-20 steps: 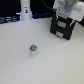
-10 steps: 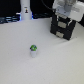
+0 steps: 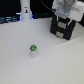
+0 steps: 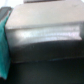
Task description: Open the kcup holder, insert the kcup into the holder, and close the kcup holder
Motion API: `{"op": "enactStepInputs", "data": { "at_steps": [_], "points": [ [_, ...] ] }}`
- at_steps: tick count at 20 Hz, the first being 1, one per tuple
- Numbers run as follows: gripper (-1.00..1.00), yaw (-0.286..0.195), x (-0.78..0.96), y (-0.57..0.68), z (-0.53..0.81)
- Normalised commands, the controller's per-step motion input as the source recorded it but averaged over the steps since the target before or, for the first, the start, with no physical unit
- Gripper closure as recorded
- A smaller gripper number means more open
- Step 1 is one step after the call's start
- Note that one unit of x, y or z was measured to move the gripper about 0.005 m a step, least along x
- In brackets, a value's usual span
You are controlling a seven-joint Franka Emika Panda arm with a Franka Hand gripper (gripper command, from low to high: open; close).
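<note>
Progress is being judged as early: the kcup holder (image 3: 63,26) is being approached by the gripper (image 3: 65,11), jaw state untellable; the kcup (image 3: 34,50) is being left on the table (image 3: 20,65), well apart.

From my exterior view I see only the arm's end: a chunky white housing with rounded edges and grey shading, carrying the tool (image 3: 64,19), whose darker parts blur against black behind.

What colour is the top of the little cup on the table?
Green. The small whitish cup has a green top, seen best in the exterior view.
</note>
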Motion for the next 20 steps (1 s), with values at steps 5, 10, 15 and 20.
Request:
{"op": "enactStepInputs", "data": {
  "at_steps": [5, 10, 15, 20],
  "points": [
    [1.0, -0.081, 0.92, -0.23, 0.13],
    [1.0, -0.084, 0.93, -0.25, 0.12],
    [1.0, -0.088, 0.93, -0.28, 0.15],
    [1.0, -0.094, 0.94, -0.29, 0.18]
  ]
}}
